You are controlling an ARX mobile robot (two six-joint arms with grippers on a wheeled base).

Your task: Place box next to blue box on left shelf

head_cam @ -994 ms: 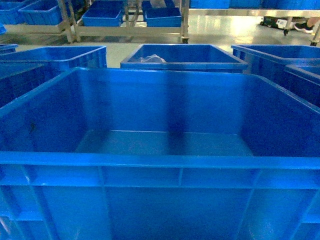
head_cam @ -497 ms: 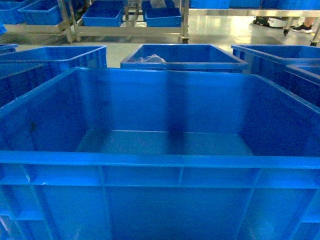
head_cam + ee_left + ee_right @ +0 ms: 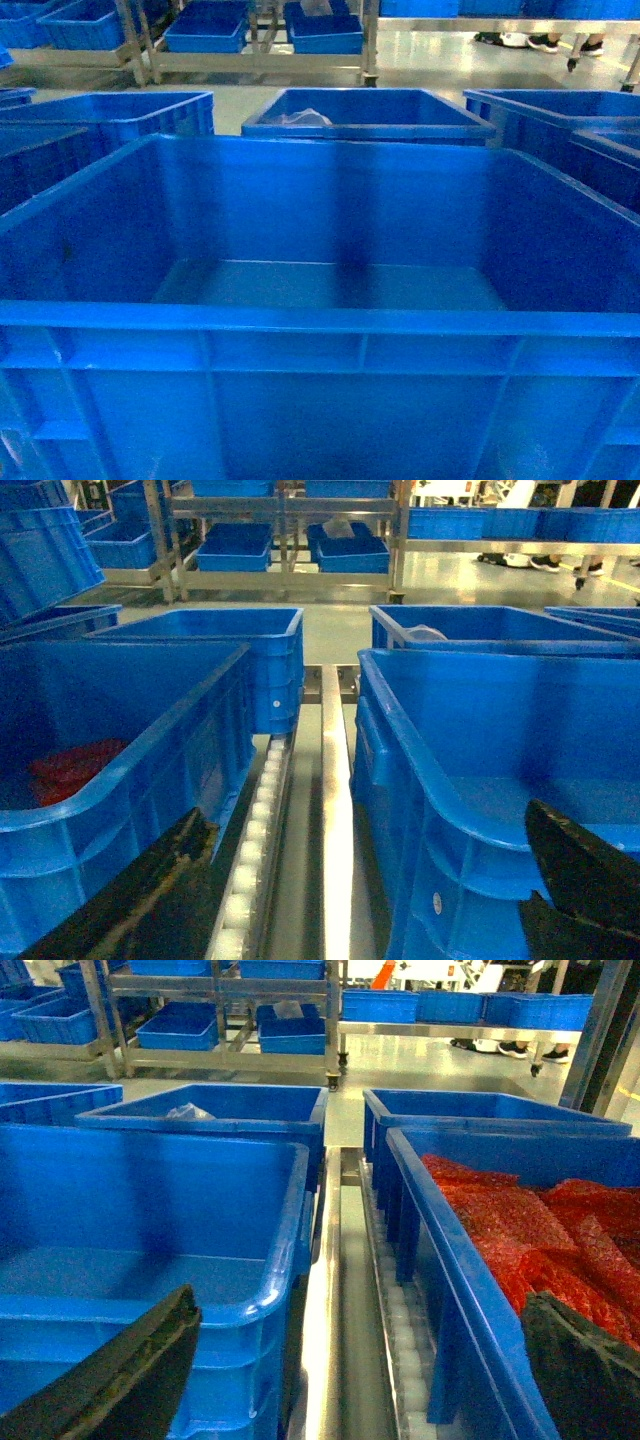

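Blue box (image 3: 320, 330) | no legible writing | left hand (image 3: 360, 880) spread | right hand (image 3: 360, 1370) spread

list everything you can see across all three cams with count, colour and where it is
box: one, bright blue, empty, filling the head view close in front
neighbouring crates: several, blue, on either side and behind it on the roller track
crate with red contents: one, blue, right of the box, filled with red bags
left crate: one, blue, something red inside
crate behind the box: one, blue, holds something pale
metal shelves: across the aisle, holding shallow blue bins
shoes: someone's feet, far right by a shelf
left gripper: black fingers wide apart, straddling the box's left wall
right gripper: black fingers wide apart, straddling its right wall
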